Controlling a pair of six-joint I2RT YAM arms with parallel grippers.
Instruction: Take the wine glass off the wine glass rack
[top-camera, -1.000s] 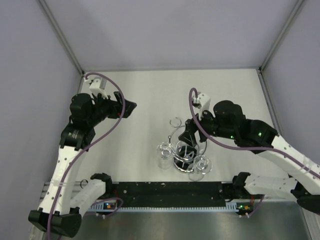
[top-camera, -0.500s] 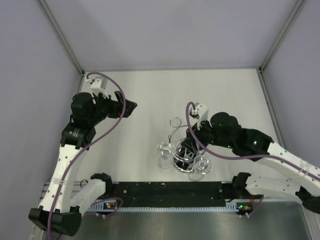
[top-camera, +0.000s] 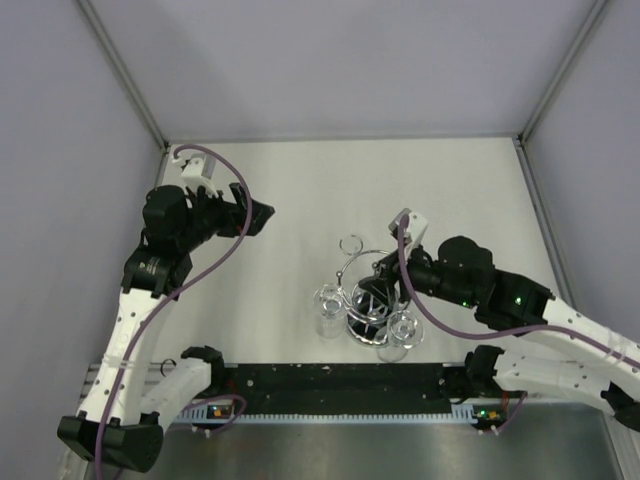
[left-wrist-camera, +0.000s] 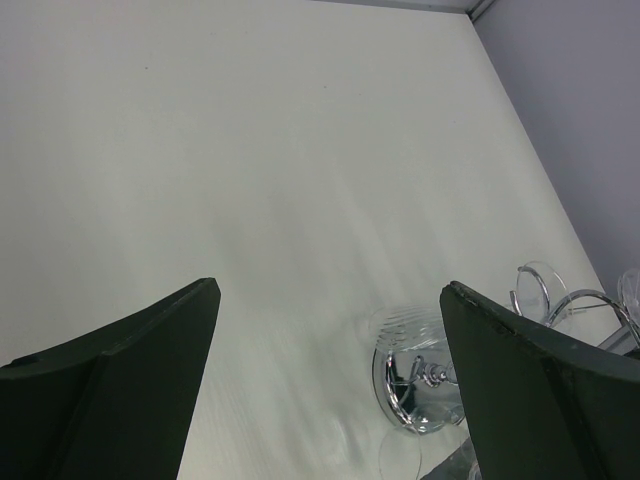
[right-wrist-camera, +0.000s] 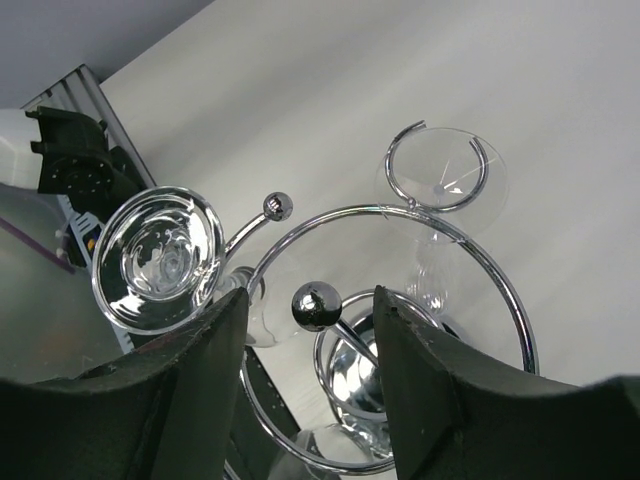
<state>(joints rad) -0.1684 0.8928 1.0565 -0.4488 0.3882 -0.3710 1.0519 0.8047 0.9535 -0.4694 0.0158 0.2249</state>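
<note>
The chrome wine glass rack stands at the table's near middle, and its big hoop fills the right wrist view. Wine glasses hang from it foot up: one on the left, one on the far ring, one at the near right. My right gripper hovers over the rack, open, its fingers on either side of the post's ball top without touching it. My left gripper is wide open above bare table, far left of the rack's mirrored base.
A black rail runs along the near edge between the arm bases. Grey walls close in the table on the left, back and right. The right arm's purple cable loops close over the rack.
The right gripper has come down and toward the near edge over the rack top, and its jaws have narrowed around the post's ball. The left arm has not moved.
</note>
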